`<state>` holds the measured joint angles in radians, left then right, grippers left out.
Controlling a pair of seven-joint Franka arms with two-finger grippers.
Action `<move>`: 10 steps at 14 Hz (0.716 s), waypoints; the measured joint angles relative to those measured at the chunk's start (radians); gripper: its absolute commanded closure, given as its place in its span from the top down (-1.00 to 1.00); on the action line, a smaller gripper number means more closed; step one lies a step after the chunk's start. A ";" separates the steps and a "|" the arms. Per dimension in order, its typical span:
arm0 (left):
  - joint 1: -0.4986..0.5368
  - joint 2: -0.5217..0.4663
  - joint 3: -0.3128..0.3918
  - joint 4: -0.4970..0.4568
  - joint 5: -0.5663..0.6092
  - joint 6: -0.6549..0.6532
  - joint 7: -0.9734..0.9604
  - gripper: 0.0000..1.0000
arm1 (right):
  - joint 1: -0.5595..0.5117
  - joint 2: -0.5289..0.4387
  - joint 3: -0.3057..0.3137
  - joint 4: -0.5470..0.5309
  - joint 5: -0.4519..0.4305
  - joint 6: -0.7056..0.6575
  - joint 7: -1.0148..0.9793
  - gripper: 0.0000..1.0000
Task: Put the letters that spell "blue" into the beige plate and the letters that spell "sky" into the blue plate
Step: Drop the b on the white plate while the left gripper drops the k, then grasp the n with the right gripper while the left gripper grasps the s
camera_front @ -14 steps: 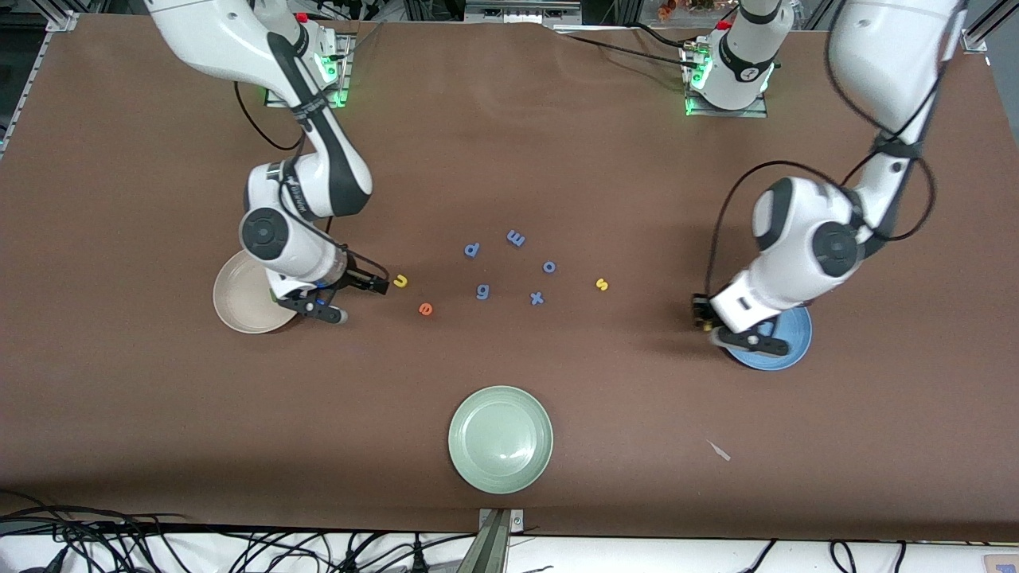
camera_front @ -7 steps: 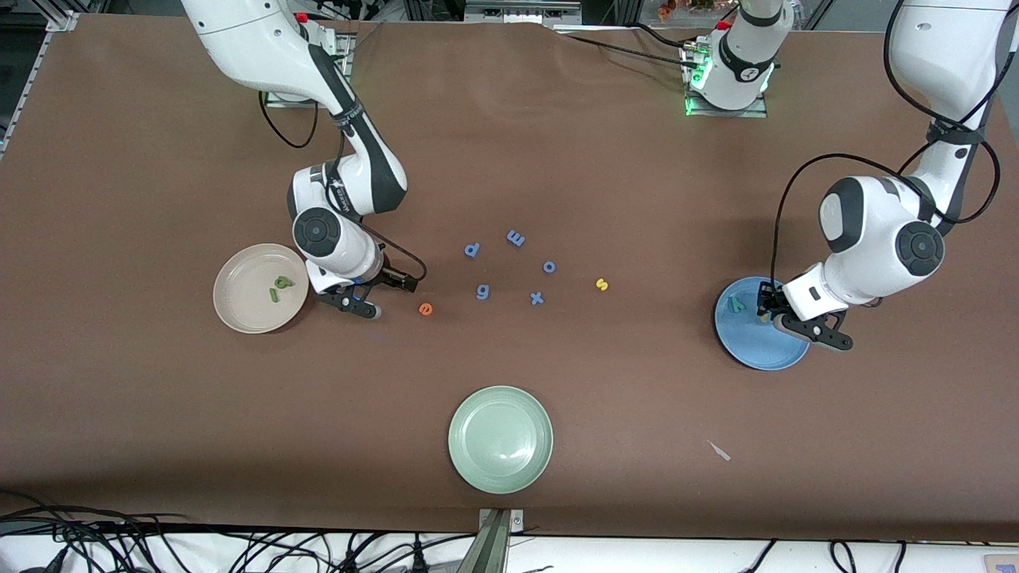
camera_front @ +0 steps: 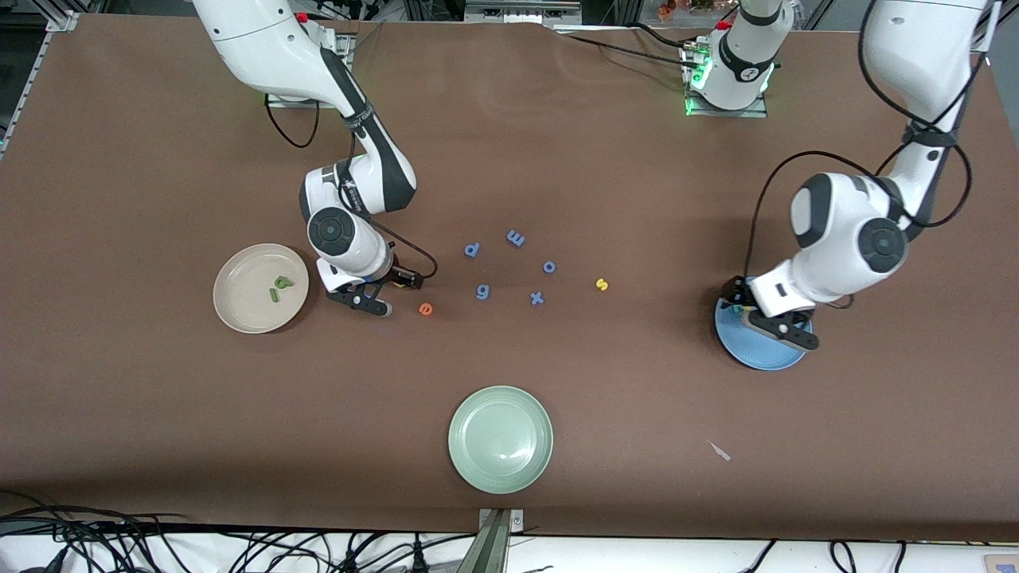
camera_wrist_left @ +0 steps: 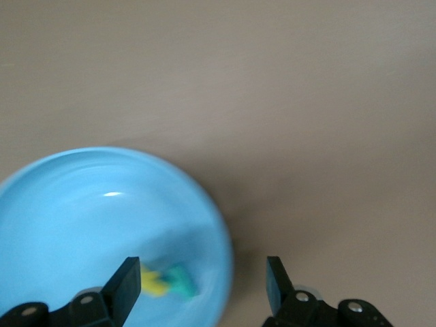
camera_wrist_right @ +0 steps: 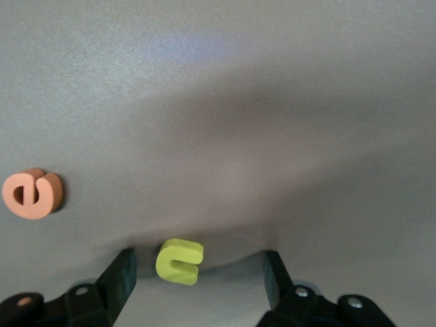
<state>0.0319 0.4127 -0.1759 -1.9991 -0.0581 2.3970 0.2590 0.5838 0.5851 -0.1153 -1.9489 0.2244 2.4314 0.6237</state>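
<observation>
The beige plate (camera_front: 239, 306) holds the dark green "b" (camera_front: 283, 281) and the green "l" (camera_front: 273, 295). Beside it my right gripper (camera_front: 388, 292) (camera_wrist_right: 197, 269) stands open low over the table. The yellow "u" (camera_wrist_right: 180, 261) lies between its fingers, untouched; the front view hides it. The orange "e" (camera_front: 426, 309) (camera_wrist_right: 32, 193) lies close by on the table. The yellow "s" (camera_front: 602, 284) lies toward the left arm's end. My left gripper (camera_front: 760, 317) (camera_wrist_left: 203, 272) hangs open over the rim of the blue plate (camera_front: 756, 356) (camera_wrist_left: 82, 211). A yellow letter (camera_wrist_left: 153, 283) and the teal "y" (camera_wrist_left: 180, 281) lie in that plate.
Several blue letters lie mid-table: "p" (camera_front: 472, 250), "m" (camera_front: 516, 237), "o" (camera_front: 549, 267), "g" (camera_front: 482, 292), "x" (camera_front: 537, 298). A pale green plate (camera_front: 500, 439) sits nearer the front camera. A small pale scrap (camera_front: 719, 450) lies beside it toward the left arm's end.
My right gripper left the beige plate and came down around the "u". My left gripper went from shut to open over the blue plate, where a yellow letter now lies.
</observation>
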 measured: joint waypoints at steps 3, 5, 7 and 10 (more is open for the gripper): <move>-0.167 0.003 -0.005 0.000 0.000 0.000 -0.313 0.65 | 0.000 -0.004 0.000 0.005 0.000 -0.001 -0.001 -0.44; -0.253 0.011 -0.006 0.000 0.000 0.000 -0.458 0.64 | 0.000 -0.006 -0.003 0.009 0.000 -0.002 -0.002 -0.58; -0.297 0.036 -0.006 -0.001 0.000 0.023 -0.521 0.53 | 0.000 -0.005 -0.007 0.018 0.000 -0.005 -0.003 -0.59; -0.330 0.115 -0.005 -0.001 0.000 0.117 -0.550 0.53 | 0.000 -0.004 -0.057 0.091 -0.018 -0.146 -0.069 -0.59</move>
<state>-0.2986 0.5275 -0.1812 -2.0001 -0.0581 2.5137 -0.2907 0.5835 0.5807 -0.1723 -1.8579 0.2062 2.2854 0.5550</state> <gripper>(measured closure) 0.233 0.722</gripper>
